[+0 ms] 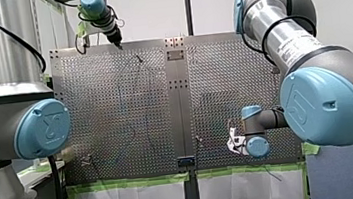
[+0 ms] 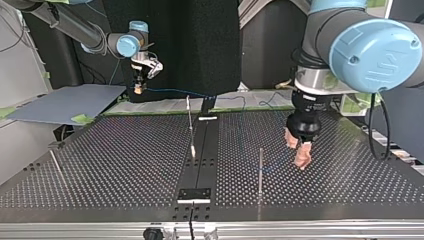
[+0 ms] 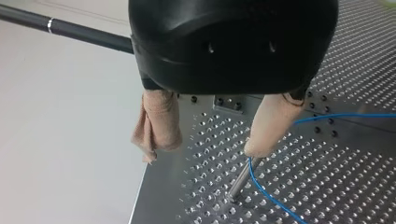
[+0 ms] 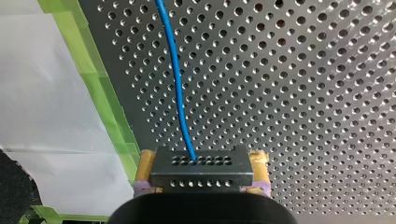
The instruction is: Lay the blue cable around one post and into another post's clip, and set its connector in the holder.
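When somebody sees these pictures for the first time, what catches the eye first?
Most striking is the black connector clamped between the yellow pads of my right gripper, with the blue cable running from it over the perforated table. In the left wrist view, my left gripper hangs open with beige pads, one fingertip beside a thin metal post that the cable passes.

The post point(image 3: 240, 179) loses its top behind one beige pad point(image 3: 268, 126) of my left hand point(image 3: 203, 154). Past the post's foot, the blue cable point(image 3: 261, 186) runs out of view. In the front view its run across the worktop point(image 1: 212, 75) is too faint to trace. My right hand's point(image 4: 203, 158) yellow pads point(image 4: 145, 163) show on both sides of the connector.
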